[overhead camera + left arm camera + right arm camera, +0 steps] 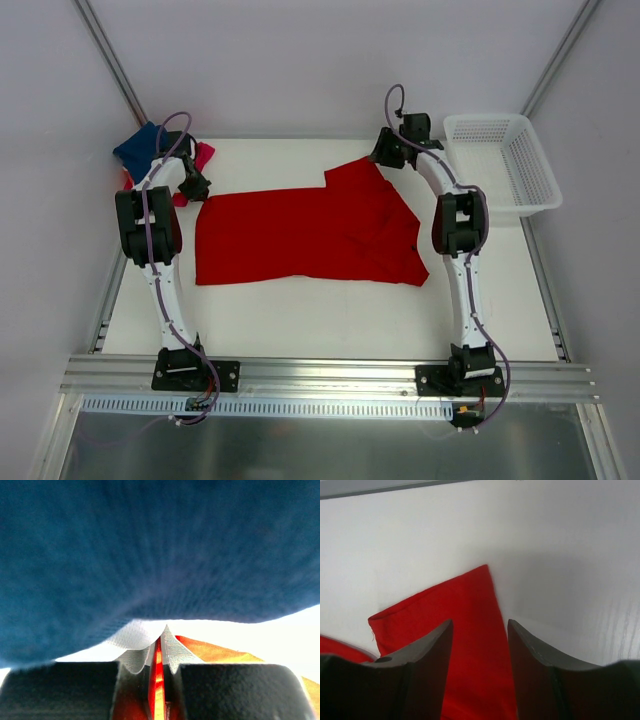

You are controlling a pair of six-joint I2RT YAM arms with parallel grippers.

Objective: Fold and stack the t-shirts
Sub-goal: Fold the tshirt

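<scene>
The big red t-shirt (300, 235) lies spread across the middle of the table, one sleeve (470, 610) pointing to the far right. My left gripper (195, 187) is at the shirt's far left corner. It is shut (161, 640), with a thin strip of red cloth between its fingers. Right in front of it is the folded stack: a navy shirt (150, 550) fills the wrist view, with the white (132, 635) table and the red t-shirt below it. My right gripper (480, 622) is open, one finger either side of the red sleeve's edge (385, 152).
A white mesh basket (487, 119) stands at the far right corner of the table. The folded stack, navy (135, 150) with magenta (205, 153) beside it, sits at the far left corner. A metal rail (330, 375) runs along the near edge.
</scene>
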